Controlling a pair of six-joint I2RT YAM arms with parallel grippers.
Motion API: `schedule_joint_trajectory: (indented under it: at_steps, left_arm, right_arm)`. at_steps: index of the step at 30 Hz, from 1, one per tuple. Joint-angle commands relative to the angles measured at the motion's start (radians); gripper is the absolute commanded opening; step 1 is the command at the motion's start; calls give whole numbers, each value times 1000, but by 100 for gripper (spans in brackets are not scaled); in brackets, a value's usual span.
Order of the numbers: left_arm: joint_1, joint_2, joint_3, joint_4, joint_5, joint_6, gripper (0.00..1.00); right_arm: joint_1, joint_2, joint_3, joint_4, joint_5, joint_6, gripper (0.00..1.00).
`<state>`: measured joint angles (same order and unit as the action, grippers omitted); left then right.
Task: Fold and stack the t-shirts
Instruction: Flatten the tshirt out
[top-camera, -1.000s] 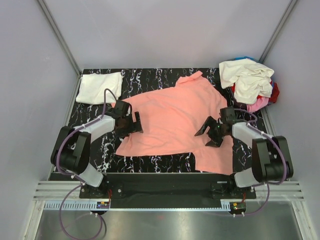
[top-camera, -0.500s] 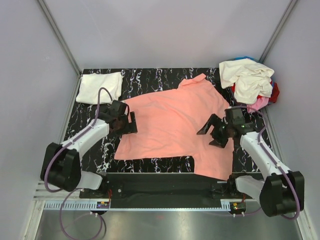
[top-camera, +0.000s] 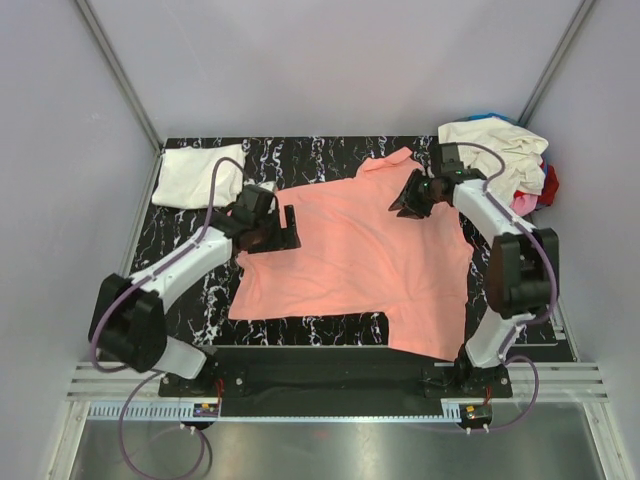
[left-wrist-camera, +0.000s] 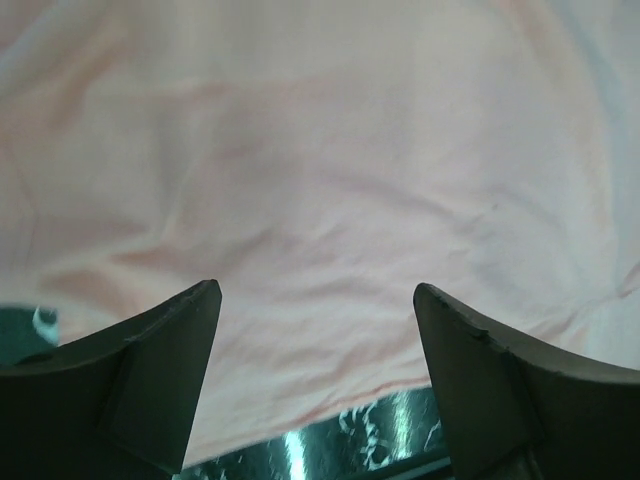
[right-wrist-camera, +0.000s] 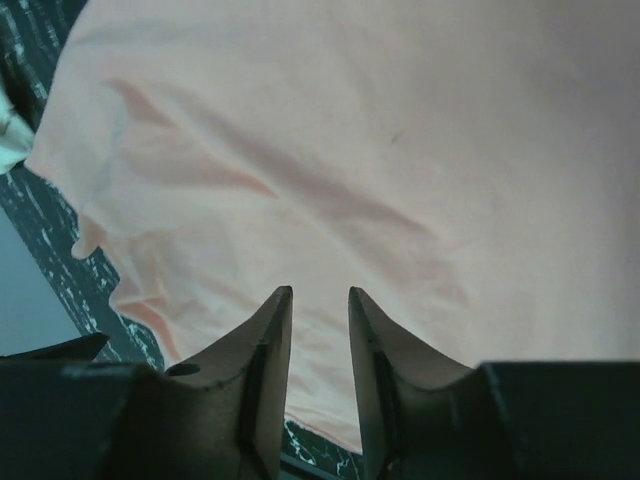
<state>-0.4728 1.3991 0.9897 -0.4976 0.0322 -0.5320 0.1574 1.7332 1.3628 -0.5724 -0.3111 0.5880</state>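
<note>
Salmon-pink cotton t-shirt (top-camera: 350, 255) lies spread on the black marbled tabletop (top-camera: 310, 155). Left tool (top-camera: 275, 235) is wide over its left edge; right tool (top-camera: 410, 195) is narrowed to a slit (nothing gripped) over its far-right part.

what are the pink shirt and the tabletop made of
Salmon-pink t-shirt: looks like soft, matte cotton knit; it lies limp in shallow wrinkles.
Tabletop: hard, glossy black with white marble-like veins, glinting in the left wrist view; whether it is stone or printed laminate, I cannot tell.
</note>
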Motion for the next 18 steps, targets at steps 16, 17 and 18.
schedule_joint_trajectory:
  at_steps: [16, 17, 18]
  left_arm:
    - [26, 285, 24, 94, 89, 6, 81]
    - [25, 279, 6, 91, 84, 9, 80]
    - [25, 268, -5, 87, 77, 10, 80]
  right_arm:
    - [-1, 165, -239, 20, -43, -53, 25]
    - [-1, 117, -269, 22, -54, -53, 27]
    - [1, 85, -303, 29, -52, -44, 28]
